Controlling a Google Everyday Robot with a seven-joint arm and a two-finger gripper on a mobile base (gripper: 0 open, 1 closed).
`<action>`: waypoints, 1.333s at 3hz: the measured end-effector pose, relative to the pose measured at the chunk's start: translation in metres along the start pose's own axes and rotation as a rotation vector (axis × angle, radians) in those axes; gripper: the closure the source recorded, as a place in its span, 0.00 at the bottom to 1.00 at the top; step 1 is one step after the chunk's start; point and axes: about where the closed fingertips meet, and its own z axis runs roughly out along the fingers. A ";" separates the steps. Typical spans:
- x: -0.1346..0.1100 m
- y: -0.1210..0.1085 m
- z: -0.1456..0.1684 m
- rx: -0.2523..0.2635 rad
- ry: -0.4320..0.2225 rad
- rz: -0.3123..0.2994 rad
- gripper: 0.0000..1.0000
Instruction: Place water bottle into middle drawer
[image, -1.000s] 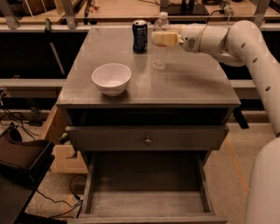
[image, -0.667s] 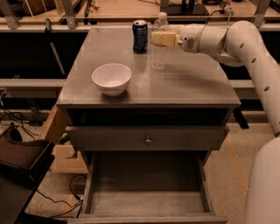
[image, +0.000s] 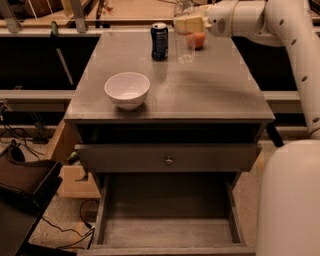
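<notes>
The water bottle (image: 184, 46) is clear and slim. It hangs upright just above the back of the cabinet top, right of the dark blue soda can (image: 159, 41), and its cap reaches the top edge of the view. My gripper (image: 188, 23) comes in from the right and is shut on the bottle's upper part. A drawer (image: 167, 232) is pulled open at the bottom of the cabinet. Its plank floor is bare.
A white bowl (image: 127, 89) sits on the left front of the cabinet top (image: 215, 95). A small orange-red object (image: 199, 40) lies behind the bottle. A drawer front with a round knob (image: 169, 161) is slightly pulled out above the open drawer. My white arm (image: 295, 60) fills the right side.
The gripper has lifted the water bottle off the cabinet top. The orange-red object behind it now shows.
</notes>
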 end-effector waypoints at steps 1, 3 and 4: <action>-0.056 0.011 -0.036 0.024 -0.017 -0.091 1.00; -0.141 0.097 -0.137 0.113 -0.092 -0.174 1.00; -0.120 0.162 -0.154 0.089 -0.066 -0.121 1.00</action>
